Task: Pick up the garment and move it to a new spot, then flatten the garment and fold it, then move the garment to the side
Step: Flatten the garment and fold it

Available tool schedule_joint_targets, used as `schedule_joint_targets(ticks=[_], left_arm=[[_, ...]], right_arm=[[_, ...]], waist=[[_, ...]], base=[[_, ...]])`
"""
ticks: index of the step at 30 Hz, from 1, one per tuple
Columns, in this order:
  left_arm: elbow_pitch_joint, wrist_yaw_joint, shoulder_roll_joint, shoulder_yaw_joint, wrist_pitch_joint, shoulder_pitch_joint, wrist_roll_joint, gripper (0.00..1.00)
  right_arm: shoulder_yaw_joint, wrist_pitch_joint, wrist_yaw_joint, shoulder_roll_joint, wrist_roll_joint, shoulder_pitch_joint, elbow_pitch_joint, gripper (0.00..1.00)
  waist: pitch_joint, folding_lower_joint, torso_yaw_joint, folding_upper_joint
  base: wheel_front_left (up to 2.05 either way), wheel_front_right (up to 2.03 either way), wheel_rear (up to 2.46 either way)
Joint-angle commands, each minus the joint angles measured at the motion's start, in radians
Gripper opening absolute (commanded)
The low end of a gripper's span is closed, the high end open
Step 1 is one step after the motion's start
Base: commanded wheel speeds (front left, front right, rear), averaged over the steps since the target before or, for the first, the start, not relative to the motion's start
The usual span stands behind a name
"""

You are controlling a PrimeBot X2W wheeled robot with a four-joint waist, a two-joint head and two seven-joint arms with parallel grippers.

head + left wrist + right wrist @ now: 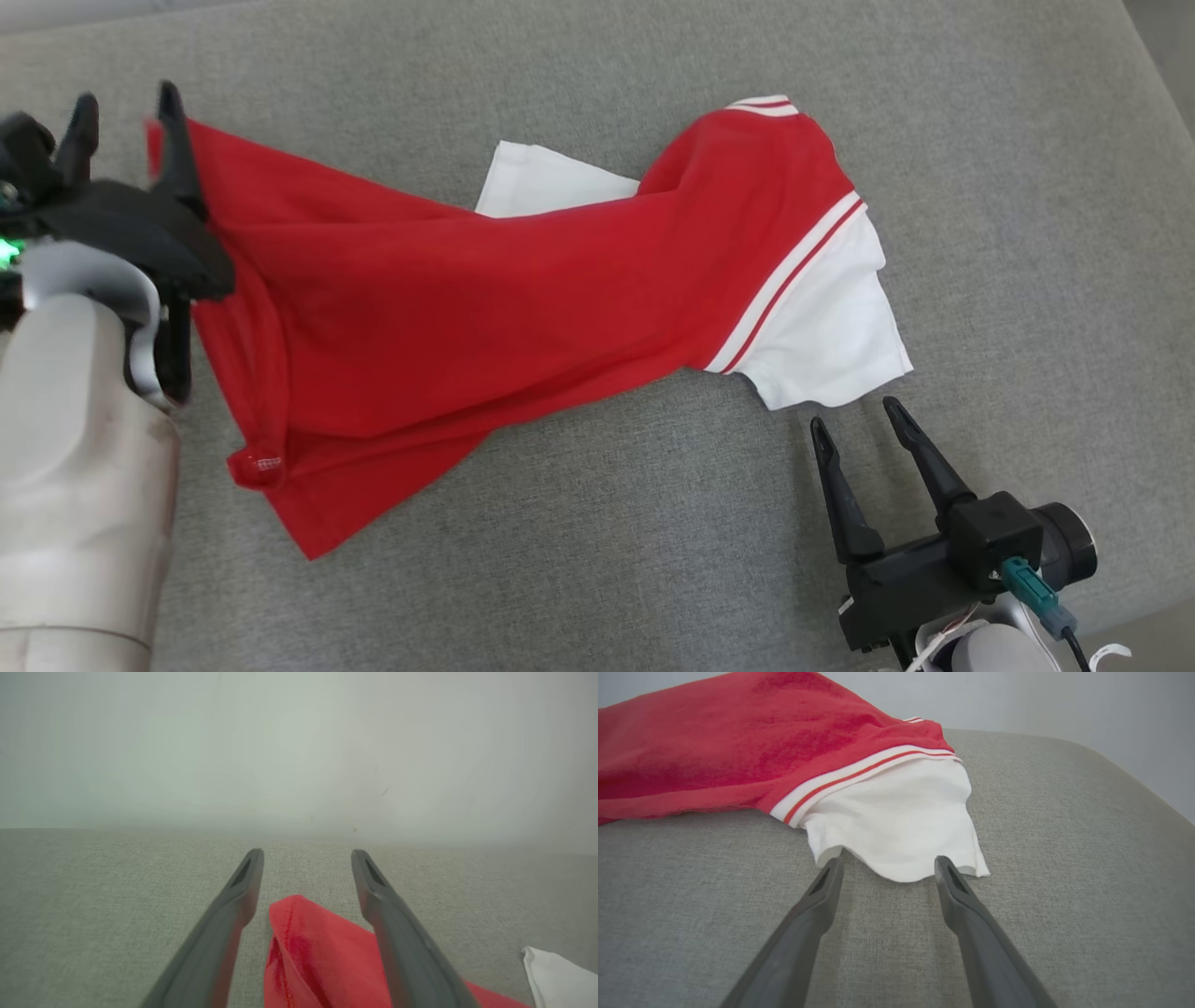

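Garment (485,308): a red shirt with white sleeves. It lies on the grey cushion (597,579), stretched in a long diagonal from upper left to right in the head view. It is not flat. The body is twisted, with folds along its length, and the hem at lower left is doubled over.

White sleeve (831,327) lies at the right end, below a red-and-white striped band (794,275). The second white sleeve (541,182) pokes out from behind the red body at upper centre.

Left gripper (128,95): at the garment's upper-left corner, fingers spread apart. In the left wrist view the gripper (308,852) has a red corner of the garment (322,956) lying between its fingers. There is a gap between cloth and left finger, so nothing is pinched. A bit of white cloth shows at the lower right of that view.

Right gripper (856,413): fingers spread wide, holding nothing, low over the cushion just below the right sleeve. In the right wrist view the gripper (889,859) has its tips right at the sleeve's wavy lower edge. I cannot tell whether they touch the cloth. The garment (738,760) rises in a red mound behind the sleeve.
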Motion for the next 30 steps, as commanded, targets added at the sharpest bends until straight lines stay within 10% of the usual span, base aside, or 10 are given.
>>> schedule_joint_targets(ticks=[1, 30], left_arm=[[0.009, -0.006, -0.001, 0.000, -0.009, 0.018, -0.003, 1.00], [-0.303, -0.015, -0.135, -0.099, -0.019, 0.578, -0.021, 1.00]], right_arm=[[0.002, 0.002, -0.002, -0.001, 0.003, 0.002, 0.004, 1.00], [-0.077, -0.006, -0.002, 0.032, 0.033, 0.117, 0.043, 1.00]], waist=[[-0.029, -0.0001, 0.023, -0.0002], [-0.246, -0.0001, 0.104, -0.0002]], base=[[0.00, 0.00, 0.00], [0.00, 0.00, 0.00]])
